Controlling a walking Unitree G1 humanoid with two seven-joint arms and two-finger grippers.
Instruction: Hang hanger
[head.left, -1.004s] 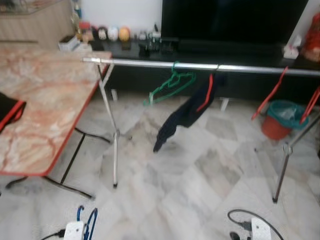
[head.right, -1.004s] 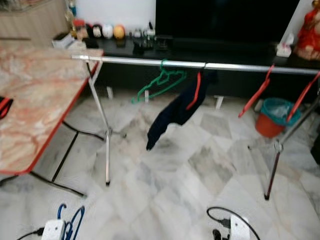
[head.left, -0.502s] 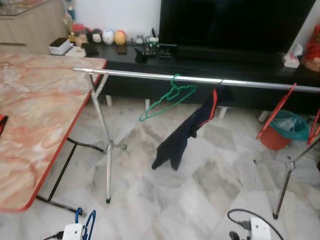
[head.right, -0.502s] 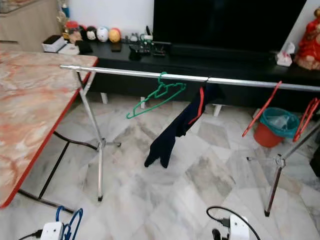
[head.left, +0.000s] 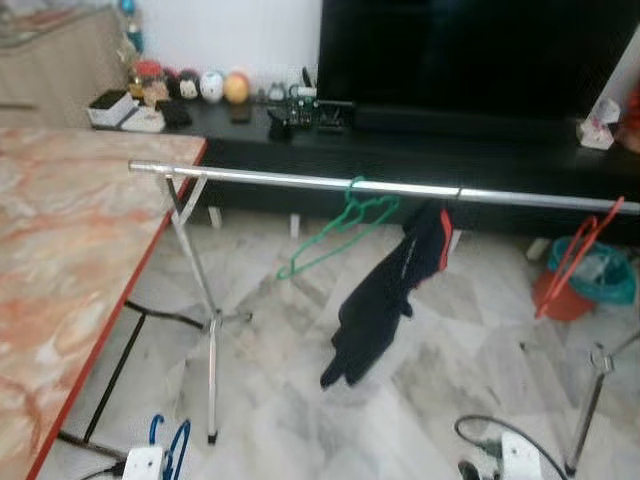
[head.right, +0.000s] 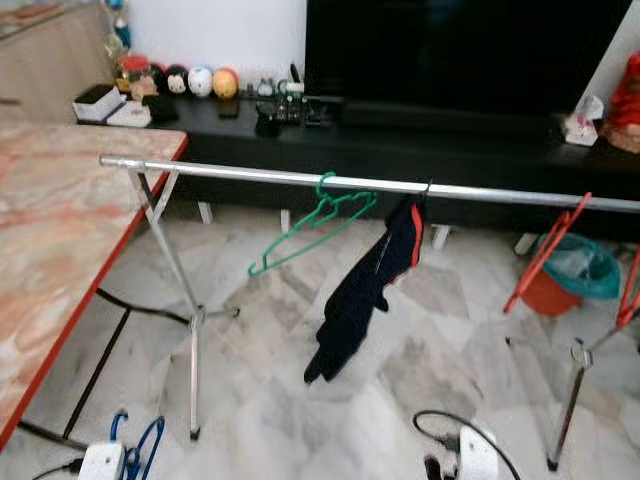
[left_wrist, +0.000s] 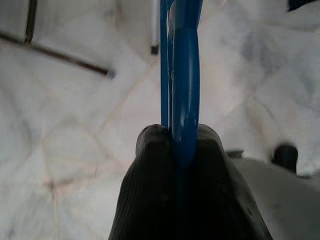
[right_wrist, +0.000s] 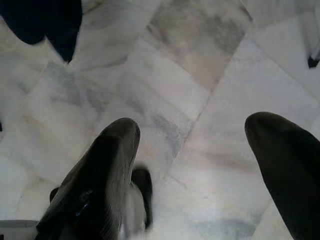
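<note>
A blue plastic hanger (left_wrist: 182, 75) is pinched between the black fingers of my left gripper (left_wrist: 180, 135), low at my left side; its blue loops (head.left: 170, 440) show above the white wrist. Ahead stands a silver clothes rail (head.left: 300, 181) on thin metal legs. A green hanger (head.left: 345, 225) hangs empty on it, and beside that a dark garment (head.left: 385, 300) droops from a dark hanger. Red hangers (head.left: 575, 255) hang towards the rail's right end. My right gripper (right_wrist: 195, 150) is open over the marble floor, holding nothing.
A marble-topped table with a red edge (head.left: 70, 260) stands close on the left, next to the rail's left leg (head.left: 205, 330). Behind the rail are a black TV stand (head.left: 400, 130) and an orange bucket (head.left: 560, 290). A black cable (head.left: 480, 430) loops from my right wrist.
The whole view has shifted: the rack now sits nearer and lower in the picture, and the table reaches further forward on the left. The dark garment hangs at a different angle. The blue hanger stays gripped.
</note>
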